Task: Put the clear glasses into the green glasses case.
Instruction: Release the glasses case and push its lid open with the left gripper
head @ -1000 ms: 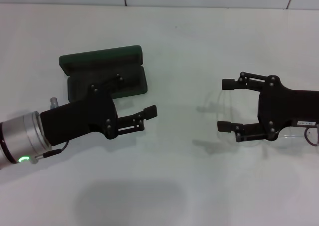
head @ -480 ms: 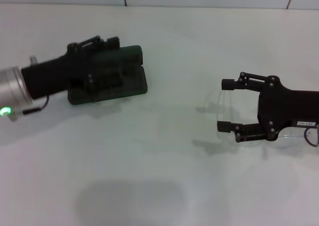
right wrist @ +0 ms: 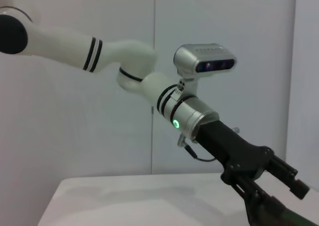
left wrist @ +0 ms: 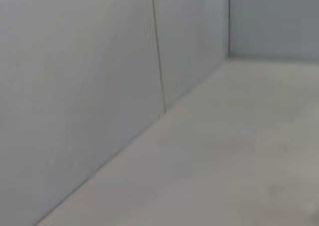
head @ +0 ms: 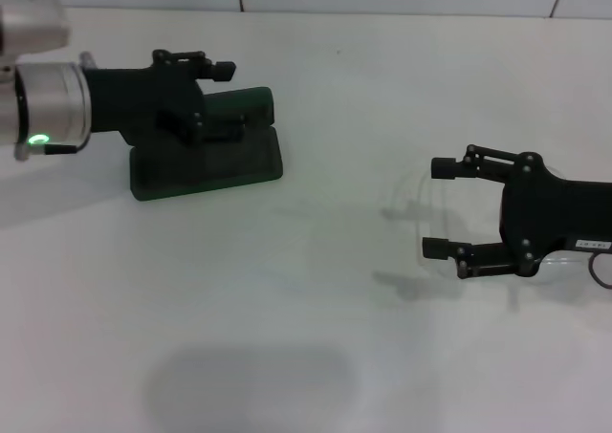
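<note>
The right gripper (head: 441, 208) hangs with its fingers spread wide over the clear glasses (head: 418, 196), which lie on the white table (head: 316, 337) on the right side, faint against it. Well apart on the left, the left gripper (head: 228, 94) hovers over the open green glasses case (head: 212, 161); its fingers stand open.
</note>
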`<state>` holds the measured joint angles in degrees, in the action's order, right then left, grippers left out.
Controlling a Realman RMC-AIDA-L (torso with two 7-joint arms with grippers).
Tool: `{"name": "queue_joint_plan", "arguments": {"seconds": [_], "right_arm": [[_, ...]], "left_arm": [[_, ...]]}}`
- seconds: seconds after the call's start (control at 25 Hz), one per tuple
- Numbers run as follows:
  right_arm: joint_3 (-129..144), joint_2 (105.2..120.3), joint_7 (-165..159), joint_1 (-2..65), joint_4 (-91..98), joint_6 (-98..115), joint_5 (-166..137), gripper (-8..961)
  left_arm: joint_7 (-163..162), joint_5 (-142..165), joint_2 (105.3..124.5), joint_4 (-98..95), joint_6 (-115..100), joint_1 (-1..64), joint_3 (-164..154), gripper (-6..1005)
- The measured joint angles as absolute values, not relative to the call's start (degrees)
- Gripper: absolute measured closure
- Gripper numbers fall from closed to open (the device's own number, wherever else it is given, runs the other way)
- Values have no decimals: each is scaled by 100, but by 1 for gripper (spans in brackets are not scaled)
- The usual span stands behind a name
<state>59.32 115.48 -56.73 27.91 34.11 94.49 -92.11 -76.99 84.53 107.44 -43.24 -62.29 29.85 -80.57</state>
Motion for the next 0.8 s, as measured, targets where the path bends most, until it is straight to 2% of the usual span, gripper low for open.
{"name": "queue_joint_plan", "arguments": {"seconds": [0.2, 0.32, 0.44, 0.8], "right_arm": [[5908, 11548, -5668, 2776, 3412, 9437, -9210, 86], [5904, 11548, -5667, 2781, 3414, 9419, -9210, 86], [5910, 11543, -5662, 2800, 3414, 9415, -9211, 86], [5902, 11532, -5659, 2794, 3421, 9412, -9235, 86]], "left_arm": [[-8824, 11265, 11496, -5413, -6163, 2983, -6928, 246], [-9041, 12058, 11797, -5828, -6161, 2982, -6712, 250], [-9108, 12247, 11885, -5970, -6154, 2975, -6685, 254], [-9443, 12738, 11839, -6027, -6060, 3036, -6677, 267]]}}
